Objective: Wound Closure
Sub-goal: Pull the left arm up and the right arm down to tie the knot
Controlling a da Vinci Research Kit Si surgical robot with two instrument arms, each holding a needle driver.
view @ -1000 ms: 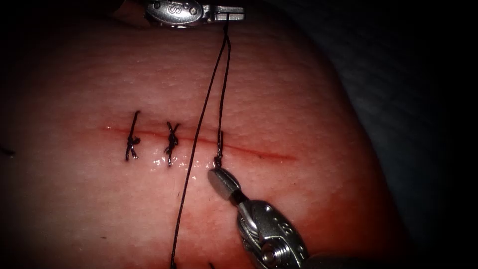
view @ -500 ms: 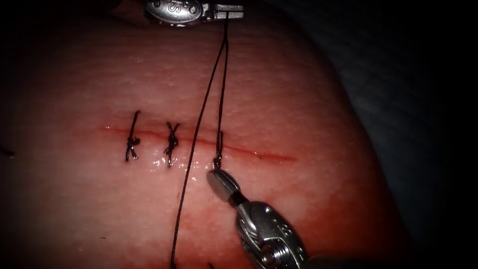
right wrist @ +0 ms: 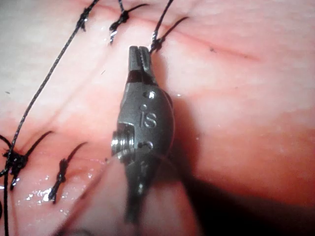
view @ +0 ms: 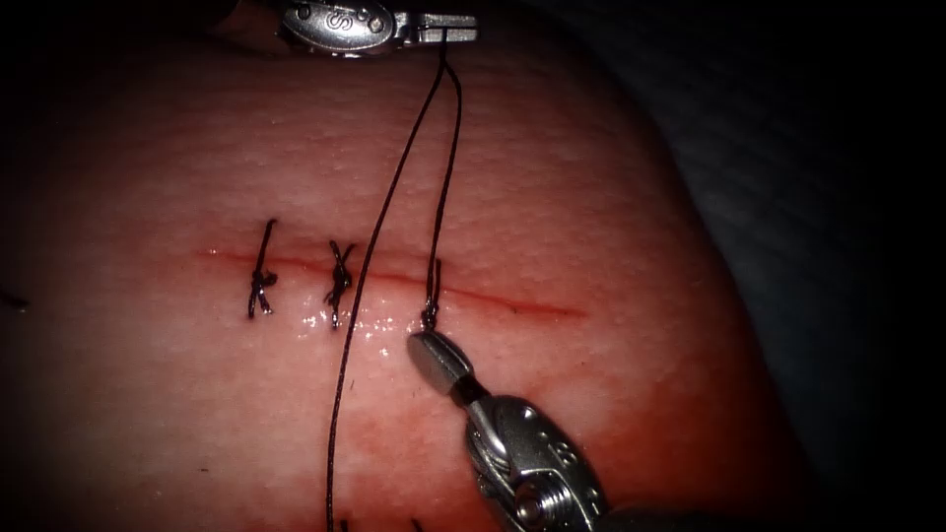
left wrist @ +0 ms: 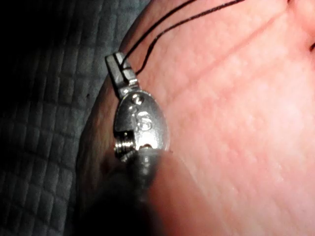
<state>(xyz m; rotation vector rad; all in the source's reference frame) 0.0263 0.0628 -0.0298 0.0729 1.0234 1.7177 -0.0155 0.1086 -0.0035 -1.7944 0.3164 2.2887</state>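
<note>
On the tissue (view: pixel 611 197) the cut (view: pixel 512 307) runs left to right. At the far edge of the tissue, my left tool (view: pixel 448 27) has its jaws shut on the thread (view: pixel 394 197). Two strands drop from them. One ends in a knot (view: pixel 432 315) at the third stitch across the cut; the other trails down past the near edge. My right tool (view: pixel 426 345) comes up from the near side, its shut tip against that knot, pinching the thread there. The right wrist view shows its jaws (right wrist: pixel 139 53) beside the knot (right wrist: pixel 155 43). The left wrist view shows the left jaws (left wrist: pixel 120 66) clamping both strands (left wrist: pixel 162 24).
Two tied stitches (view: pixel 261 281) (view: pixel 340 281) cross the cut left of the knot. Red fluid (view: pixel 631 433) stains the near side of the tissue. More dark thread knots (right wrist: pixel 15 162) lie on the near tissue. A dark quilted cloth (left wrist: pixel 44 123) lies beyond the tissue's edge.
The left tool has shifted slightly left. The long strand has swung left at its lower end, and the gap between the two strands has widened. The right tool has crept slightly towards the knot.
</note>
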